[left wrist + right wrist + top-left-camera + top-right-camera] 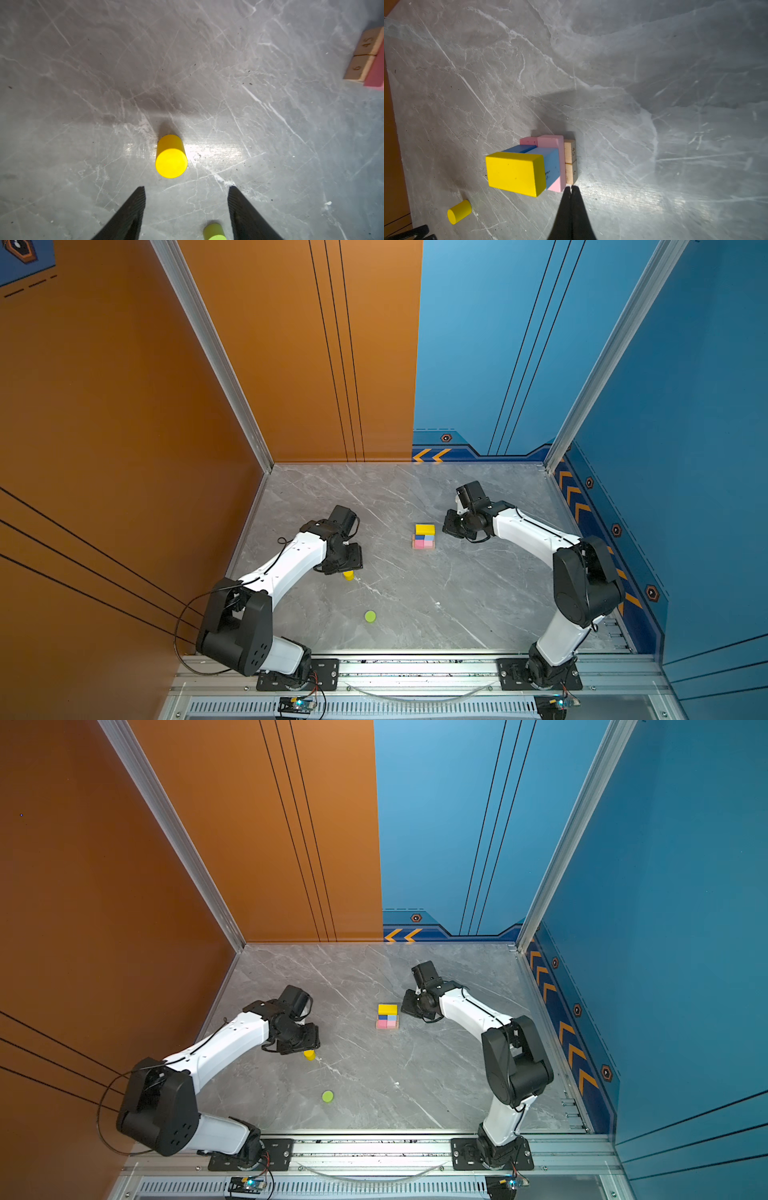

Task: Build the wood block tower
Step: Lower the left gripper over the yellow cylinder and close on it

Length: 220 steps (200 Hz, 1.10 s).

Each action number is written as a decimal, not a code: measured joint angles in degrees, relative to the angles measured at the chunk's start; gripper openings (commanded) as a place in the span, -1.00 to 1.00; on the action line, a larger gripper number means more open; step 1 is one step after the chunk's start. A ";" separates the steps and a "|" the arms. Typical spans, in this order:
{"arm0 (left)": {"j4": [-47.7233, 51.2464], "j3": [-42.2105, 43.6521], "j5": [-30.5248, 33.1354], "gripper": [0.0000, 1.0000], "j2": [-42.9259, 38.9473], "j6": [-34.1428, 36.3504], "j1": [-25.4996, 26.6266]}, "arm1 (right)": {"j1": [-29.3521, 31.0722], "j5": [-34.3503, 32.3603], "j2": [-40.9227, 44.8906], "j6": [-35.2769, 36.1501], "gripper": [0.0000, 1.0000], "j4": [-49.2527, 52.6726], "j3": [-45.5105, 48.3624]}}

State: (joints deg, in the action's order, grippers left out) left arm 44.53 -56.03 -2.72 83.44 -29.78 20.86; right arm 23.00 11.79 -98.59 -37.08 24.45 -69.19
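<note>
Left wrist: left end effector (187,188) points down, jaws apart, near yellow cylinder (171,158).

Robot lab cell: orange panel (104,406), blue panel (478,344), aluminium frame (215,352), marble-look tabletop (415,605), base rail (415,668).

The counter (415,585) was grey marble veined with white. The yellow brick (424,529), dark-blue cube (419,537), light-blue cube (429,537) and pink bars (424,544) were painted, as were the yellow cylinder (170,155) and lime-green cylinder (370,616), while the tan planks (570,162) carried dark numerals. The left wall (104,406) was orange and the right wall (685,406) blue, both ruled with thin black lines, with orange chevrons (432,455) on a dark-blue band, and the left arm (286,564) and right arm (532,531) were white with black joints.
</note>
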 measured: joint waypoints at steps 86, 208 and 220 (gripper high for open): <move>0.26 0.00 2.45 0.16 5.33 -0.57 0.70 | -3.87 -0.52 6.97 0.00 -1.00 -0.09 7.69; -1.66 0.00 3.06 -0.14 8.37 -2.27 0.72 | -6.47 -0.52 9.38 0.00 -1.00 -0.68 10.23; -1.68 0.00 3.37 -0.17 8.66 -2.60 0.72 | -6.58 -0.52 9.44 0.00 -1.00 -0.70 10.29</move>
State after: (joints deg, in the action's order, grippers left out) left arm 42.85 -56.03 0.64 92.09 -32.38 21.58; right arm 16.43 11.27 -89.14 -37.08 23.75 -58.89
